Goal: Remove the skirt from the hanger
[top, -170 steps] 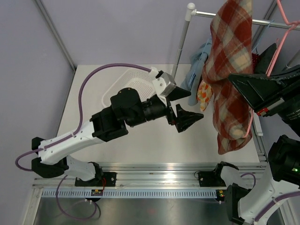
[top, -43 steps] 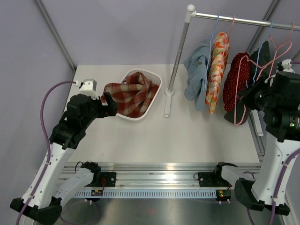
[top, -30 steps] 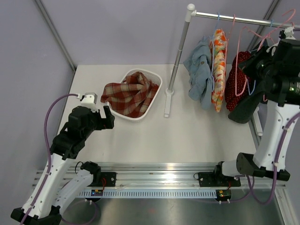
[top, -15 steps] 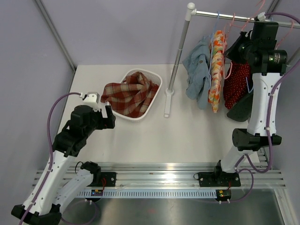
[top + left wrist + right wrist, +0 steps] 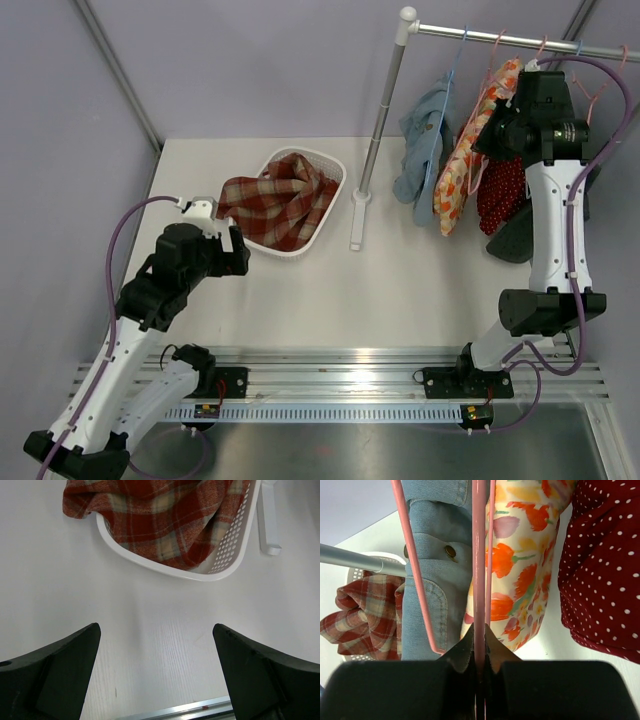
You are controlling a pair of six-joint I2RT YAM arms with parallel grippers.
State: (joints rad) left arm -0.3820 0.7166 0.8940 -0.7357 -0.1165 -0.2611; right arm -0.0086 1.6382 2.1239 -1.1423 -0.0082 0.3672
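Observation:
The red plaid skirt (image 5: 283, 203) lies bunched in the white basket (image 5: 333, 172), off any hanger; it also shows in the left wrist view (image 5: 150, 515). My left gripper (image 5: 238, 256) is open and empty (image 5: 155, 630), well above the table just in front of the basket. My right gripper (image 5: 512, 100) is raised to the clothes rail (image 5: 500, 40) and is shut on a bare pink hanger (image 5: 479, 555), with nothing hanging on it, among the hung clothes.
On the rail hang a denim garment (image 5: 425, 150), a floral garment (image 5: 462, 155) pushed aslant, a red polka-dot garment (image 5: 498, 190) and a dark one (image 5: 520, 238). The rack's pole (image 5: 382, 120) and foot (image 5: 356, 220) stand right of the basket.
My right arm has swung down and left to the rail with the pink hanger, pushing the floral garment aslant. My left gripper has stayed open and moved well down and left to the basket.

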